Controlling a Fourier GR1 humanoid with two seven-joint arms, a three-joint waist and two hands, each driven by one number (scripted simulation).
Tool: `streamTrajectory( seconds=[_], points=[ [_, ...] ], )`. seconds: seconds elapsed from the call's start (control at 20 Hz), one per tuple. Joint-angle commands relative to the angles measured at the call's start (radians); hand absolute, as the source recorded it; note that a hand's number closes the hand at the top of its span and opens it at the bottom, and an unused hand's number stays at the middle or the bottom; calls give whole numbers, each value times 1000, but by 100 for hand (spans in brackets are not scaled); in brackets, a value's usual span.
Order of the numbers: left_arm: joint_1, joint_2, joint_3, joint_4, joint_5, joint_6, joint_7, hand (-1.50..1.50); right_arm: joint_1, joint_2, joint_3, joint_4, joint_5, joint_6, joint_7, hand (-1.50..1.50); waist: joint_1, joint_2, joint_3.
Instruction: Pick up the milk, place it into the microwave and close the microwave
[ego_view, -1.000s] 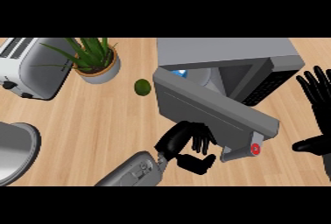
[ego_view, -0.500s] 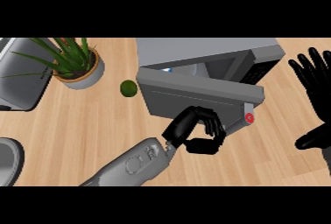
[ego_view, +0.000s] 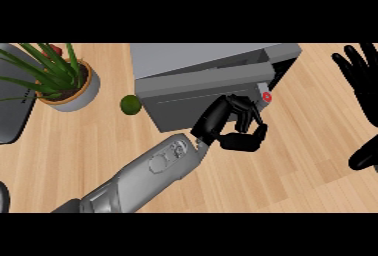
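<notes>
Head view: nearest, the grey left forearm (ego_view: 151, 172) comes in from the lower left corner and runs up and to the right across the wooden desk (ego_view: 81, 145). At its end the black left hand (ego_view: 230, 125) lies against the lower right part of the microwave door (ego_view: 196, 95). Its fingers (ego_view: 214, 117) are curled in towards the thumb in a narrow loop, and nothing shows inside them. The right hand (ego_view: 362, 75) rests at the view's right edge, well apart from the microwave, with its fingers straight, spread wide and pointing up, holding nothing; its thumb shows lower down on the same edge. The door is a long grey panel set at a slight slant. Its left end is drawn in against the microwave (ego_view: 214, 60), while at its right end a narrow dark gap is left between door and body. A small red button (ego_view: 266, 97) sits on that right end, just above the left hand. The milk shows nowhere in this view; whether it stands behind the door cannot be told. Just beside the door's left end a small green lime (ego_view: 131, 104) lies on the desk. Farther left is a potted plant (ego_view: 63, 82) with long green leaves in a pale round pot, and a dark grey appliance (ego_view: 11, 110) is cut off by the left edge. Farthest back, the microwave's flat grey top reaches the upper edge of the scene.
</notes>
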Motion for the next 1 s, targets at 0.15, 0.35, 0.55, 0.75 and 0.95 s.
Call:
streamTrajectory(
  seconds=[0.15, 0.35, 0.55, 0.75, 0.95],
  points=[
    [-131, 0, 35, 86, 70, 30, -29, 150, -47, -22, 16, -5, -55, 46, 38, -150, -50, 20, 3],
    [-162, 0, 46, 132, 109, 37, -37, 150, -85, -48, 3, -8, -85, 42, 64, -150, -73, 28, 2],
    [-189, 1, 44, 138, 130, 60, -45, 150, -95, -67, 8, 4, -102, 58, 86, -150, -88, 30, 3],
    [-204, 1, 42, 144, 152, 75, -42, 150, -124, -77, 12, 9, -123, 62, 106, -150, -91, 33, 3],
    [-201, 1, 25, 137, 165, 103, -59, 150, -139, -110, -3, 31, -143, 79, 119, -150, -104, 36, 5]
  ],
)
